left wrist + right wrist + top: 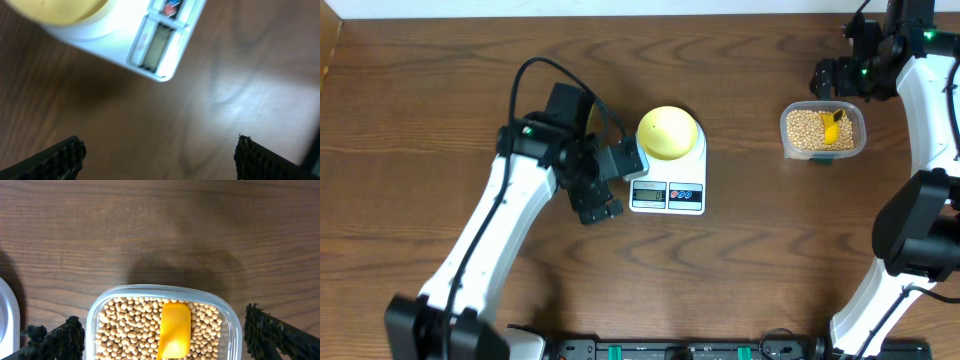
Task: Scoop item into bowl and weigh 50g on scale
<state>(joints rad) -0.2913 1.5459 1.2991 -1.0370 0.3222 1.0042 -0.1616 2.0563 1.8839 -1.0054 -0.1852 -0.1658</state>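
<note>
The pale yellow-green bowl (668, 132) stands on the white scale (667, 195), whose display faces the table's front. In the left wrist view the bowl (60, 10) and the scale (125, 35) lie at the top left, blurred. My left gripper (610, 185) (160, 160) hovers open just left of the scale, with only bare table between its fingers. The beans (805, 128) (130, 330) fill a clear tub (823, 152) (160, 288), and a yellow scoop (832, 128) (175, 330) lies on them. My right gripper (840, 75) (167, 345) is open above the tub's far side, holding nothing.
The tub sits at the right of the wooden table, well apart from the scale. A black cable (535, 70) loops over the left arm. The right arm's white links (930, 110) run down the right edge.
</note>
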